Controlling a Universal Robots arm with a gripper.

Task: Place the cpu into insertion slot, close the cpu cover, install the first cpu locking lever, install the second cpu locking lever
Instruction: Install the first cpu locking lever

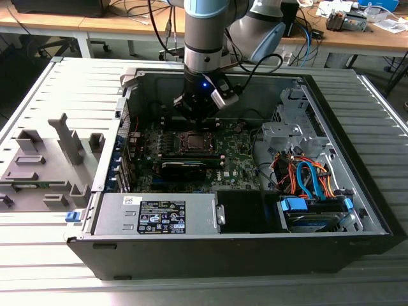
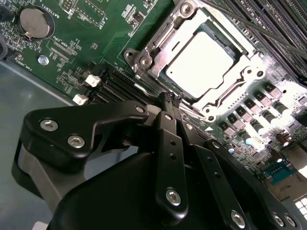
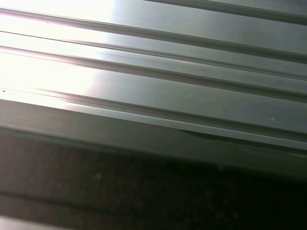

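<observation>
Resting on a ribbed metal table point(image 1: 38, 89), open computer case point(image 1: 357, 159), wooden desks point(image 1: 95, 29) behind, fingers point(image 2: 168, 103) together.

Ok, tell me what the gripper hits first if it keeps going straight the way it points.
Probably the metal cpu cover at its near edge: the gripper sits just short of it, fingers together. Depth is hard to judge.

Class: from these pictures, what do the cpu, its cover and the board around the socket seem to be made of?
cpu: looks like metal with a matte silver-grey top that glares evenly under the light.
cover: probably stamped bright steel, thin, with sharp highlights.
board: green laminate, likely fibreglass, slightly glossy, with white print.
</observation>
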